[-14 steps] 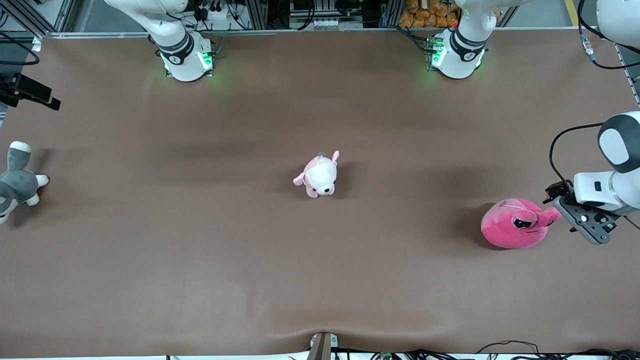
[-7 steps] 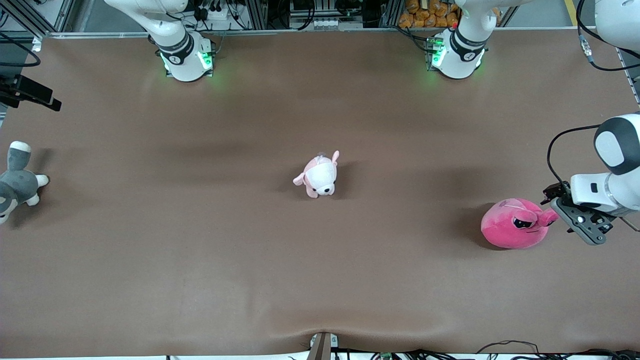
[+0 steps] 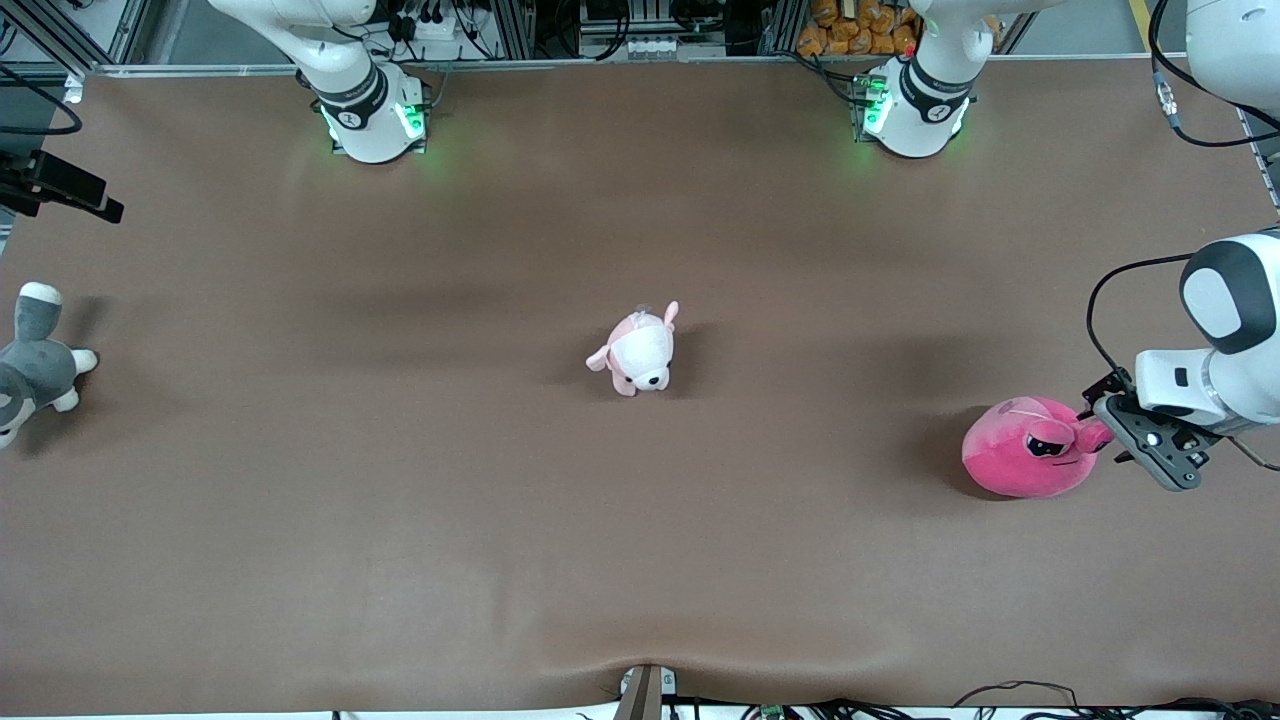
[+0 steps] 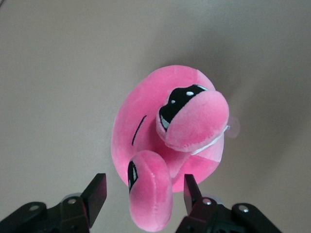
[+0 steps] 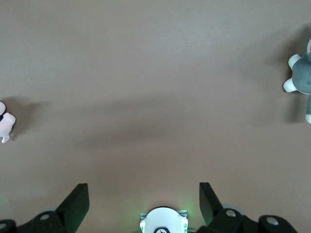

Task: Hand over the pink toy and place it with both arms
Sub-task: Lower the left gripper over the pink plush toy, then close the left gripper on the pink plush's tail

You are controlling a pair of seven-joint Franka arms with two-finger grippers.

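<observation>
The pink toy (image 3: 1025, 450) sits on the table near the left arm's end, its face turned to the front camera. My left gripper (image 3: 1098, 428) is low beside it, at the stalk eye that points toward the left arm's end. In the left wrist view the pink toy (image 4: 146, 131) fills the middle, and the left gripper (image 4: 145, 187) is open astride that stalk eye, with a gap on each side. My right gripper (image 5: 143, 188) is open and holds nothing, high over the table by its own base (image 5: 164, 221). It shows at the left edge of the front view.
A small pale pink-and-white puppy plush (image 3: 640, 352) stands mid-table. A grey-and-white plush (image 3: 35, 365) lies at the right arm's end. Both arm bases (image 3: 370, 115) glow green along the edge farthest from the front camera.
My left gripper has edged in toward the pink toy, with its fingers now on either side of the stalk eye. The toy and the right arm have not moved.
</observation>
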